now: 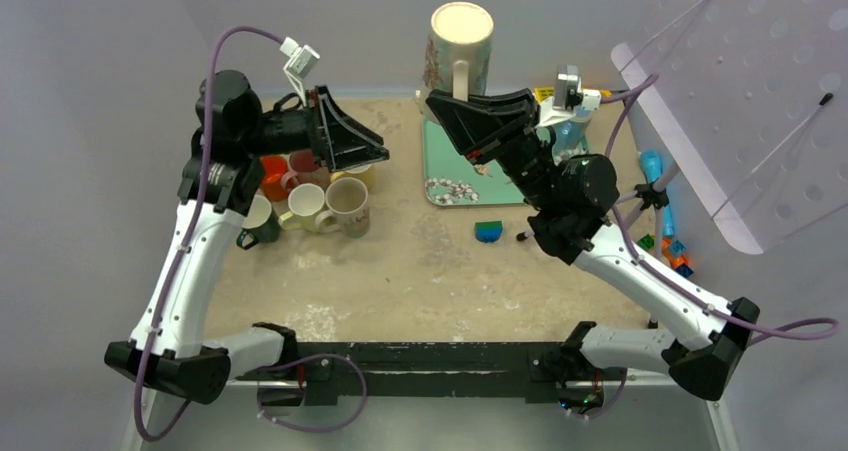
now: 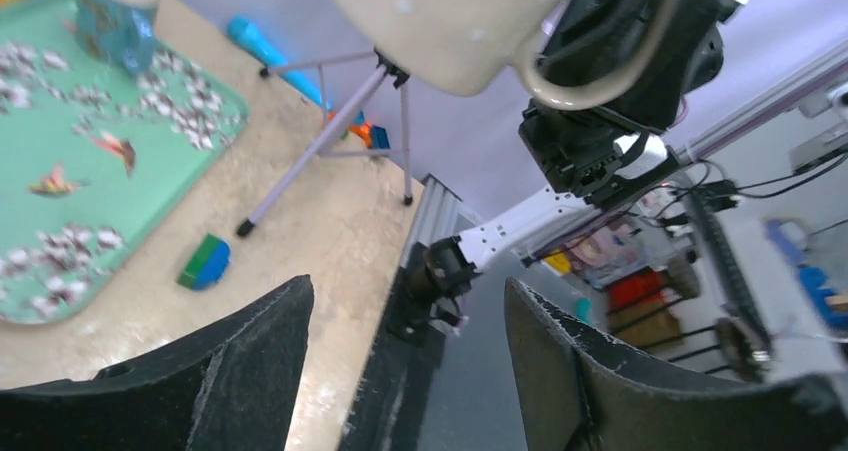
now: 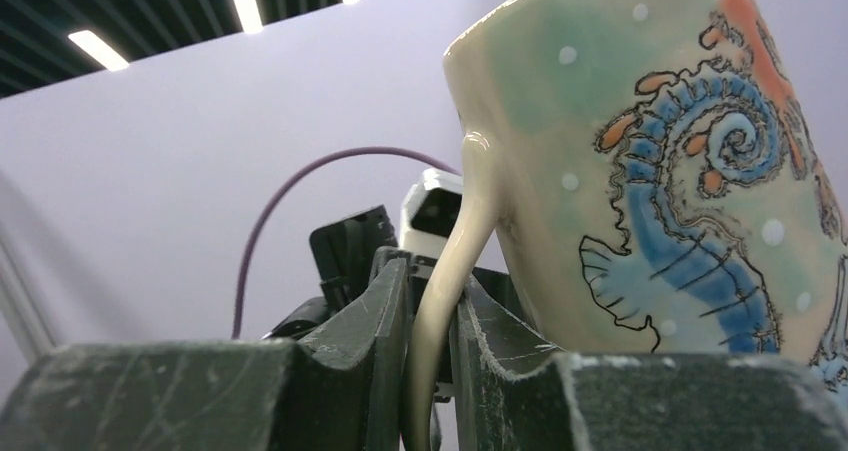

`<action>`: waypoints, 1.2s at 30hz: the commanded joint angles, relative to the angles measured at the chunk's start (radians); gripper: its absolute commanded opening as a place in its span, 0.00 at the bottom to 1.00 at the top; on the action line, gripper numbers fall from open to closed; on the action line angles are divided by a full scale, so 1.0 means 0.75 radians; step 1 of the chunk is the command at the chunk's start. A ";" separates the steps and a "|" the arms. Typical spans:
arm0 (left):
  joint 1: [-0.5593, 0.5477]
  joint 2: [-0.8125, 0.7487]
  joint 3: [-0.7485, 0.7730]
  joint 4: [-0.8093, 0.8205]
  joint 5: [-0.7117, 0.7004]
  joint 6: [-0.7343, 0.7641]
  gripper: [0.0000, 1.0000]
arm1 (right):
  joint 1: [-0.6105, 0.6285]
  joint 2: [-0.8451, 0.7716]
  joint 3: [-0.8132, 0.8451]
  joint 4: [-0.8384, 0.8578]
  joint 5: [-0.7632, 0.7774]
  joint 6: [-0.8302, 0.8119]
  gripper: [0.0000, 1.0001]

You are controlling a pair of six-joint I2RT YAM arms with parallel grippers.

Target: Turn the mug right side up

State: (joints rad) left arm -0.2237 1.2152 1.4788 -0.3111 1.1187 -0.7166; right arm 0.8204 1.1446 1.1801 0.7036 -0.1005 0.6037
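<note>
The mug [image 1: 460, 49] is cream with a blue seahorse painted on a green side. It hangs in the air above the back of the table, with one cream round end facing up at the camera. My right gripper [image 1: 457, 104] is shut on its handle [image 3: 450, 261], with the body [image 3: 670, 171] to the right of the fingers. The mug also shows at the top of the left wrist view [image 2: 450, 21]. My left gripper [image 1: 378, 151] is open and empty, held above the table left of the mug; its jaws [image 2: 405, 311] stand wide apart.
A teal flowered tray [image 1: 440, 166] lies under the mug, with a blue cup [image 1: 566, 134] at its right. Several mugs [image 1: 320, 203] cluster at the left. A blue-green block [image 1: 488, 231] lies mid-table. A tripod [image 1: 650, 186], toys [image 1: 672, 249] and a white perforated board [image 1: 750, 91] stand at the right.
</note>
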 commanded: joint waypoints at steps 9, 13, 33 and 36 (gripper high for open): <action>-0.198 -0.184 0.177 -0.395 -0.817 1.272 1.00 | 0.092 0.081 0.239 0.245 0.074 0.225 0.00; -0.280 -0.197 0.112 -0.292 -0.967 1.580 1.00 | 0.105 0.177 0.370 0.134 0.130 0.300 0.00; -0.198 -0.645 -0.514 0.596 -0.934 2.994 1.00 | 0.105 0.269 0.589 -0.080 0.286 0.319 0.00; -0.200 -0.667 -0.470 0.676 -0.888 2.571 1.00 | 0.106 0.265 0.574 0.004 0.253 0.362 0.00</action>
State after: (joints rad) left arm -0.3790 0.7345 1.0977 -0.0517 0.3096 1.4349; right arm 0.8959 1.3758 1.5337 0.4858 0.1181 0.8333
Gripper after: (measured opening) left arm 0.997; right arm 0.214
